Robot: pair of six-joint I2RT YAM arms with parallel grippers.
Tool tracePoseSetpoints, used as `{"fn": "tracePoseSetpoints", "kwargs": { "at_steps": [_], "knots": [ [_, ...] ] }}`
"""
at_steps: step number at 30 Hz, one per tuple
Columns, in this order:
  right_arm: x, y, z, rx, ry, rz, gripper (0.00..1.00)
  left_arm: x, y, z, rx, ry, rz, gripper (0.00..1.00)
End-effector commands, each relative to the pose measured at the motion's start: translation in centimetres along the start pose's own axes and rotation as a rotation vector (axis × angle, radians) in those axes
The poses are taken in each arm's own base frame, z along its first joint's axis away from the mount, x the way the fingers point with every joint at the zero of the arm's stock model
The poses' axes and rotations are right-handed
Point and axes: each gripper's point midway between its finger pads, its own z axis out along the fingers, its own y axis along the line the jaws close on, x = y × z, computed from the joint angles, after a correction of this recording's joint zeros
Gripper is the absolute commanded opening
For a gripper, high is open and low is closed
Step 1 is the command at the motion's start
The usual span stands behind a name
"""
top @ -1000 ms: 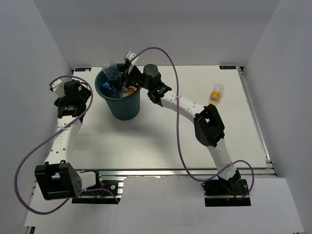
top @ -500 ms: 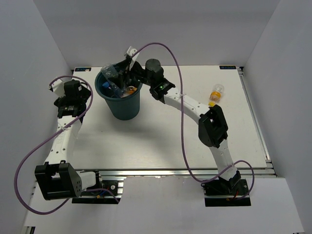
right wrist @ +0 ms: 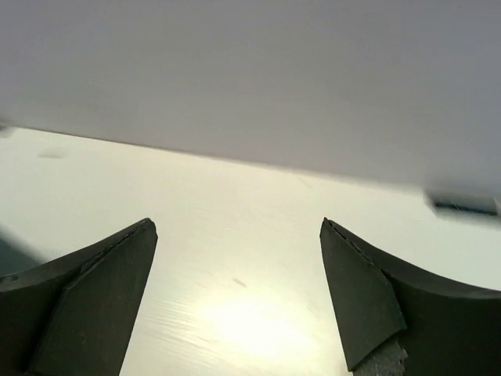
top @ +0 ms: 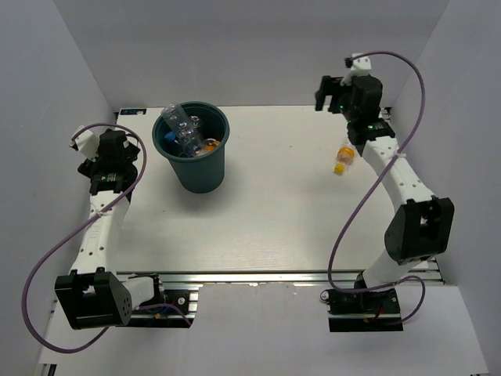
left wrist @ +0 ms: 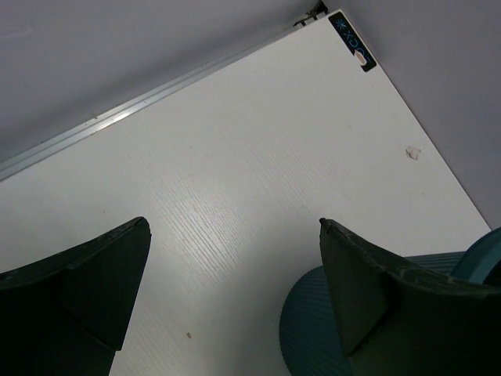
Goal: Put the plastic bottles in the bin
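Well, the left tool (left wrist: 235,227) and right tool (right wrist: 235,231) gape wide, empty; a clumsy poke could roll the last bottle (top: 344,157) away.

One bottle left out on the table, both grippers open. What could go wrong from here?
1. The small bottle looks to be lying on its side right by the right arm; a nudge may roll it away.
2. A clear bottle pokes above the bin rim; the next drop may bounce off it.
3. The left gripper hangs beside the bin; a swing may tip it.
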Motion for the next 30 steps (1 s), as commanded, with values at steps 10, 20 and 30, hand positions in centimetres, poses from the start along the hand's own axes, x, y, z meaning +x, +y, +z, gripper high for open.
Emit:
{"fn": "tracePoseSetpoints", "kwargs": {
  "at_steps": [10,20,30],
  "knots": [
    [20.6,-18.6,0.3,0.500,0.518,0.220,0.89,-1.1,-0.8,-0.3,0.030,-0.021,0.000,0.98],
    [28.2,-20.9,0.2,0.660,0.664,0.269,0.84,-1.2,-0.7,-0.3,0.028,-0.027,0.001,0.98],
    [12.1,-10.5,3.9,0.123,0.264,0.149,0.36,-1.2,-0.7,-0.5,0.034,-0.025,-0.008,0.98]
  ]
}}
